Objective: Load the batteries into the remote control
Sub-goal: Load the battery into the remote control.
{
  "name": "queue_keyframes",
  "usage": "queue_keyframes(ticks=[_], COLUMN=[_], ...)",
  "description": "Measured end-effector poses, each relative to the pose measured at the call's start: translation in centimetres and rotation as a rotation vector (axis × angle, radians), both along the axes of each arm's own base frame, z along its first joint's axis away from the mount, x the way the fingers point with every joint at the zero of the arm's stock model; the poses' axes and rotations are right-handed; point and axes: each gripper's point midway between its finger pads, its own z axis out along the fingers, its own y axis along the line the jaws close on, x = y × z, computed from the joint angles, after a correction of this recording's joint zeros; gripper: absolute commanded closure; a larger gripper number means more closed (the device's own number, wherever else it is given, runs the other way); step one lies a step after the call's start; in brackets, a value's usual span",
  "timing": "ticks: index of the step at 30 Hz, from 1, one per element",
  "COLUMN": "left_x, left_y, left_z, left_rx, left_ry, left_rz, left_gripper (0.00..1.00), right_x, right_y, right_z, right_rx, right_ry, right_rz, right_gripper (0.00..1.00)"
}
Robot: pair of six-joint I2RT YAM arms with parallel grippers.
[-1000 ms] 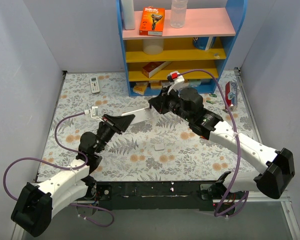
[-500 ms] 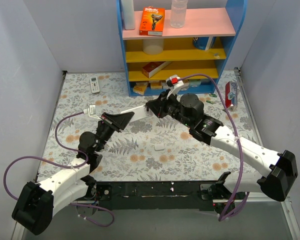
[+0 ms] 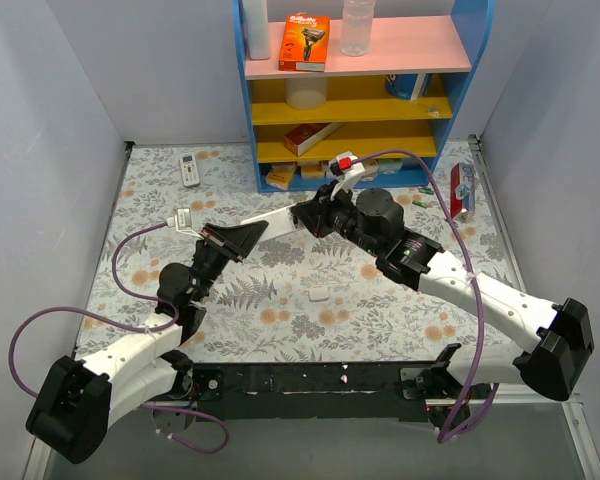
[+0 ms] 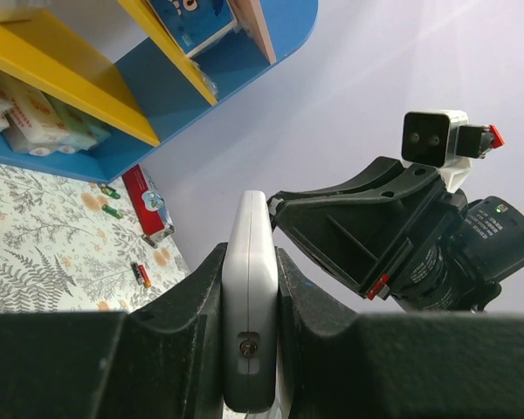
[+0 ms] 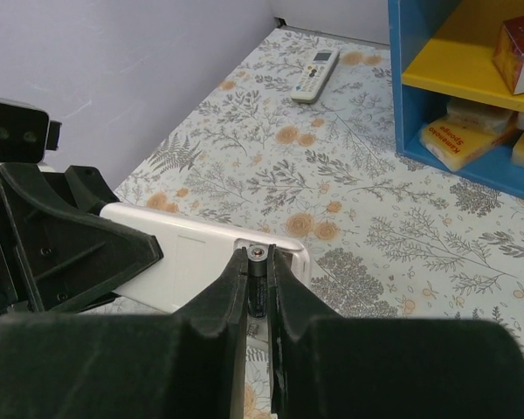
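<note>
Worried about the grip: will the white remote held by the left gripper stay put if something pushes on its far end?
Probably stiff: the remote control spans out from the left gripper without sagging. Its smooth plastic looks slippery, and it is pinched near one end only, so a push from the right gripper could pivot it.

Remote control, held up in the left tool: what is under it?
Only the floral table cover shows below the remote control, held clear of it. The underside faces away from every camera, and the right tool, gripping a battery, covers one end.
</note>
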Motion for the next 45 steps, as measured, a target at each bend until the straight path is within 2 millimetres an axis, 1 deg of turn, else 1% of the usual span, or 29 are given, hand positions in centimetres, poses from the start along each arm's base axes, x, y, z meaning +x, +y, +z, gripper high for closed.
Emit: queue_keyframes(ticks=[4,11,16,19,22,23,25,26,29,31,39,43,45], left_x=[0.2,0.2,0.5,0.4,0.3,0.3,0.3,0.3,0.2,0.2,0.0,-0.3,-0.3], left_y=[0.1,0.3,0.1,0.0,0.0,0.0,0.0,0.0,0.0,0.1,0.2,0.2,0.2], left_z=[-0.1,0.4,0.0,-0.2,0.0,0.0,0.0,0.1,0.2,0.3,0.7,0.5,0.6], left_rx=[-0.001,-0.010,-0.001,0.003,-0.002,-0.003,-0.005,-0.005,-0.012,-0.017,-0.040,-0.048,-0.051], left_ry=[0.000,-0.021,-0.017,-0.016,-0.021,-0.023,-0.025,-0.026,-0.026,-0.027,-0.027,-0.025,-0.024], left_rz=[0.006,0.009,0.000,-0.008,-0.010,-0.010,-0.010,-0.010,-0.013,-0.013,-0.024,-0.030,-0.032], left_gripper=[1.00,1.00,1.00,1.00,1.00,1.00,1.00,1.00,1.00,1.00,1.00,1.00,1.00], right_x=[0.0,0.2,0.3,0.3,0.3,0.3,0.3,0.3,0.2,0.2,-0.5,-0.7,-0.7], right_y=[0.1,0.6,0.8,0.7,0.7,0.7,0.7,0.7,0.8,0.8,1.0,1.0,1.0], right_z=[-0.5,-0.2,-0.9,-1.1,-0.9,-0.9,-0.8,-0.8,-0.8,-0.8,-0.4,-0.2,-0.2], right_rx=[-0.025,-0.056,-0.086,-0.092,-0.091,-0.091,-0.090,-0.088,-0.084,-0.084,-0.072,-0.068,-0.067], right_ry=[0.016,0.042,0.068,0.074,0.074,0.075,0.075,0.076,0.083,0.084,0.085,0.084,0.084], right_rz=[0.002,0.011,0.014,0.012,0.011,0.012,0.011,0.012,0.012,0.011,0.029,0.037,0.039], right_gripper=[0.99,0.99,0.99,0.94,0.88,0.84,0.80,0.75,0.68,0.66,0.62,0.62,0.58])
